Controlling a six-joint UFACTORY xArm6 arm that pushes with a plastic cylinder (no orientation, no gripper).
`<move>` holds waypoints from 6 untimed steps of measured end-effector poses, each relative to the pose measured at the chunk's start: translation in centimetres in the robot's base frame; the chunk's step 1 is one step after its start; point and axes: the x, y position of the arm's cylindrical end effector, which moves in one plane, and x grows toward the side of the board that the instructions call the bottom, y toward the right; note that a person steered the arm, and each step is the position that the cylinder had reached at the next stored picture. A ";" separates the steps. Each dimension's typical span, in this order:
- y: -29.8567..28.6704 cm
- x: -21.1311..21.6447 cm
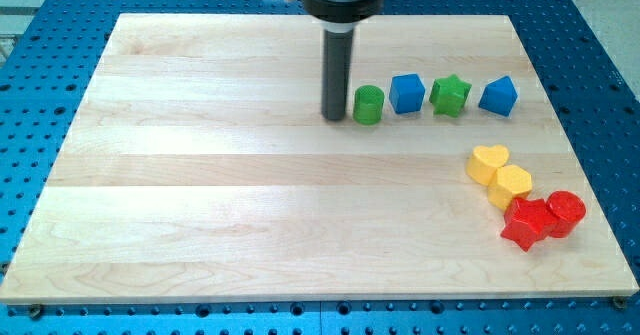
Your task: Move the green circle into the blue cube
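Observation:
The green circle (368,105) is a small green cylinder standing on the wooden board at the view's upper middle. The blue cube (407,93) stands just to its right, with a narrow gap between them. My tip (334,116) rests on the board right beside the green circle's left side, touching it or nearly so. The rod rises straight up to the arm's end at the view's top.
A green star (450,96) and a second blue block (499,96) continue the row to the right. At the lower right sit a yellow heart (488,164), a yellow hexagon-like block (511,186), a red star (527,223) and a red cylinder (565,213). The wooden board (200,195) lies on a blue perforated table.

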 end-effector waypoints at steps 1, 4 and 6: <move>0.4 4.5; 2.7 1.3; 3.7 0.2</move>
